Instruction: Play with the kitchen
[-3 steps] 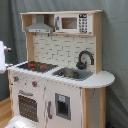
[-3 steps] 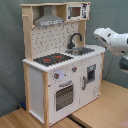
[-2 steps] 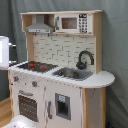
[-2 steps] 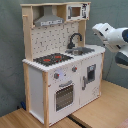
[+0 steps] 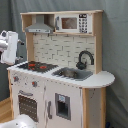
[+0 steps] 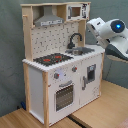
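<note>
**Arm beside the toy kitchen, not touching it**

In the first exterior view, the arm [image 5: 9, 46] enters at the first exterior view's left edge, a white upright section with a dark joint, level with the hob [image 5: 36, 65] and just beside that end of the kitchen [image 5: 65, 75]. Its gripper is in sight there, and the fingers are spread wide open. To the right of the arm come the black-red hob under the grey hood [image 5: 39, 25], then the steel sink [image 5: 72, 74] with the black faucet [image 5: 85, 59], then the rounded end of the counter. The oven door [image 5: 28, 106] sits below the hob.

In the second exterior view, the kitchen stands on a wooden desk [image 6: 100, 112], filling the second exterior view's left and middle, its base reaching near the front edge. The hob lies left, the sink [image 6: 80, 50] and faucet [image 6: 74, 40] right of it. The arm [image 6: 111, 35] is at the second exterior view's right, bent, with a blue-lit joint, its white end near the upper shelf post above the sink end. No contact with the kitchen is visible, and the fingers cannot be made out here.
</note>
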Action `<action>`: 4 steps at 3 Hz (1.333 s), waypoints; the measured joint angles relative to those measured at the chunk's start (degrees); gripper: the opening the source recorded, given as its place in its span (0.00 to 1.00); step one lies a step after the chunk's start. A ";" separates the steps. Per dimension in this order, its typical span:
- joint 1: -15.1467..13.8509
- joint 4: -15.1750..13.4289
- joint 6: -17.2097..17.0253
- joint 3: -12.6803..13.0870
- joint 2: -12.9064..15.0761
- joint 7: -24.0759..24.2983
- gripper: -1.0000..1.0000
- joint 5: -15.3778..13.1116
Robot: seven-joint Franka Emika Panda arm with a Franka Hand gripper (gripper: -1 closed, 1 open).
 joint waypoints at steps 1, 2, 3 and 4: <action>-3.54 2.71 -0.41 0.69 3.19 1.91 1.00 1.81; -6.60 5.22 -1.45 2.05 6.86 5.00 1.00 3.68; -7.82 7.20 -4.48 3.14 9.83 8.35 1.00 5.29; -8.64 8.64 -6.61 4.45 13.70 11.62 1.00 7.59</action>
